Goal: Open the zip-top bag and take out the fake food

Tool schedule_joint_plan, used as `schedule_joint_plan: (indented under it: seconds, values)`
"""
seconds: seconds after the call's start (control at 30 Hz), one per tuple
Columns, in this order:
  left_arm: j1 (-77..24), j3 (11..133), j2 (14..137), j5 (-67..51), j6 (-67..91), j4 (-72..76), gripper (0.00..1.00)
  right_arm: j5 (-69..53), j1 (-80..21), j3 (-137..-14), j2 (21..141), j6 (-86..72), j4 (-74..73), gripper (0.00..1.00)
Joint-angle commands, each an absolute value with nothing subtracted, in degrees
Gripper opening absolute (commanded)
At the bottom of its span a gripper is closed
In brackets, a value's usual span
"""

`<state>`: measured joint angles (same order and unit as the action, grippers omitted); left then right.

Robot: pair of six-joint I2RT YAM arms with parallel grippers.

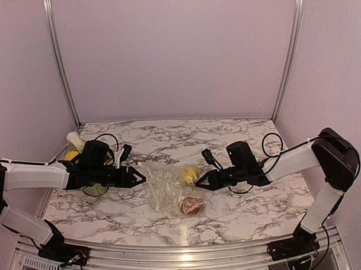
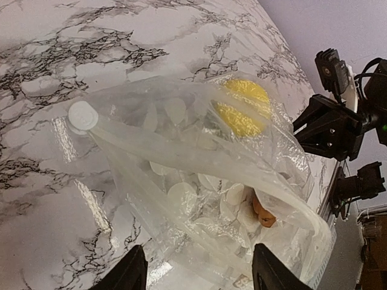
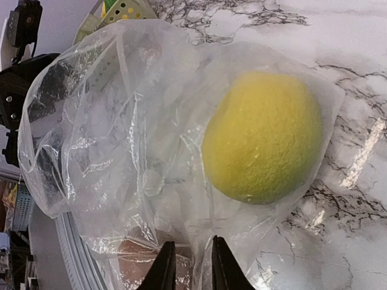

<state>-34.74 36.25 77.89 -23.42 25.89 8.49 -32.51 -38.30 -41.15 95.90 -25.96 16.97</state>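
Observation:
The zip-top bag [image 1: 163,192] lies crumpled on the marble table between both arms. Inside it are a yellow lemon [image 1: 189,173] and a brown lump [image 1: 191,205]. My left gripper [image 1: 141,178] is open at the bag's left edge. In the left wrist view its fingers [image 2: 272,273] stand wide apart, with the bag [image 2: 199,181] and the lemon [image 2: 245,109] ahead. My right gripper [image 1: 200,183] is at the bag's right edge. In the right wrist view its fingers [image 3: 164,269] are nearly together on a fold of the bag [image 3: 121,139], between the lemon [image 3: 263,136] and the brown lump [image 3: 136,257].
The pale green basket [image 1: 96,189] sits at the far left under my left arm, with a yellow piece [image 1: 71,155] and a pale vegetable [image 1: 75,140] by it. Its rim shows in the right wrist view [image 3: 124,9]. Walls close in the table on three sides.

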Motion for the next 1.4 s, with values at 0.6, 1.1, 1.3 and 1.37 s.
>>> schedule_joint_plan:
  seconds: [0.6,1.1,1.3,1.37]
  values:
    - [-41.5,41.6,98.5,-23.9,33.6,27.9,0.55,-38.3,-29.3,-47.9,103.1,-30.7,20.8,0.54]
    - [-41.5,41.7,102.4,-22.7,35.7,33.0,0.64,-46.4,-32.6,-51.8,109.4,-36.2,29.9,0.0]
    - [-41.5,41.4,102.7,-24.5,36.2,36.8,0.76,-45.9,-37.8,-56.4,108.4,-29.5,19.9,0.0]
    - [-41.5,41.6,102.9,-25.0,36.1,37.2,0.77,-45.1,-37.8,-56.2,108.5,-29.1,19.0,0.0]
